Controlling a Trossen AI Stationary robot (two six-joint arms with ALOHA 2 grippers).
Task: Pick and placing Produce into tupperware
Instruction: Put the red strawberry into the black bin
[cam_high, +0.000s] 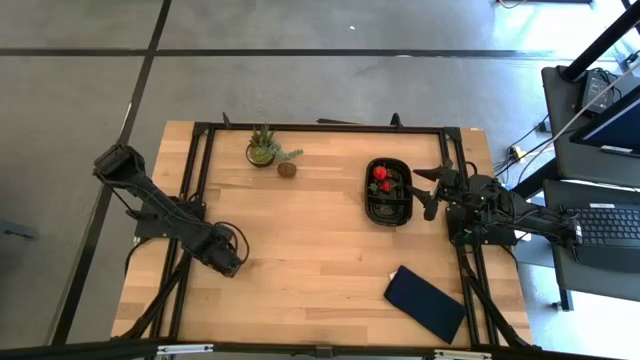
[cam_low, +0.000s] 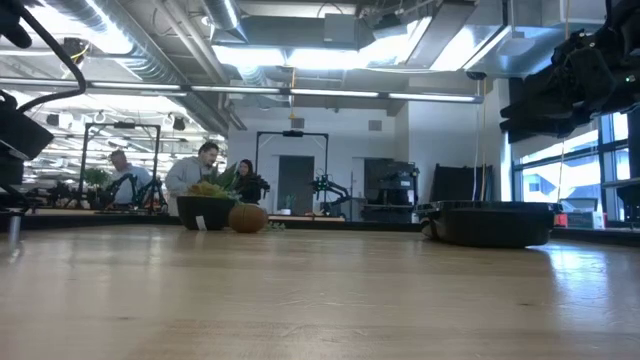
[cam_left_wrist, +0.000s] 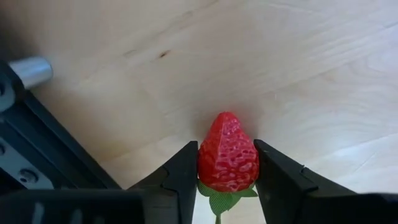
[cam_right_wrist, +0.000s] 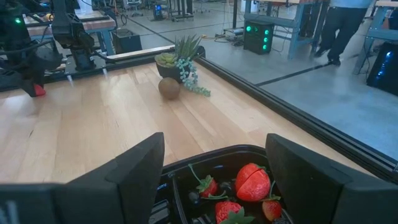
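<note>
Left wrist view: left tool (cam_left_wrist: 227, 180) has both fingers (cam_left_wrist: 182, 177) flush against the sides of a strawberry (cam_left_wrist: 227, 160), closed on it, fruit sitting low on the tabletop (cam_left_wrist: 261, 68). Strawberry's long axis runs parallel to the fingers, pointed tip away from the wrist, green leafy cap back toward the palm. High view puts this tool (cam_high: 230, 262) at the tabletop's left-front area; the black tupperware (cam_high: 389, 191) lies well apart, across toward the right-rear, so the carry is a long diagonal over bare wood. Right tool (cam_high: 432, 192) sits just beside the tupperware's right rim, jaws spread and empty, with strawberries and dark berries already in the container (cam_right_wrist: 249, 186). Brown round fruit (cam_high: 287, 169) rests just beside the potted plant (cam_high: 263, 147) at the rear, untouched. Left arm is the only one near this berry; judgement: lift next.
</note>
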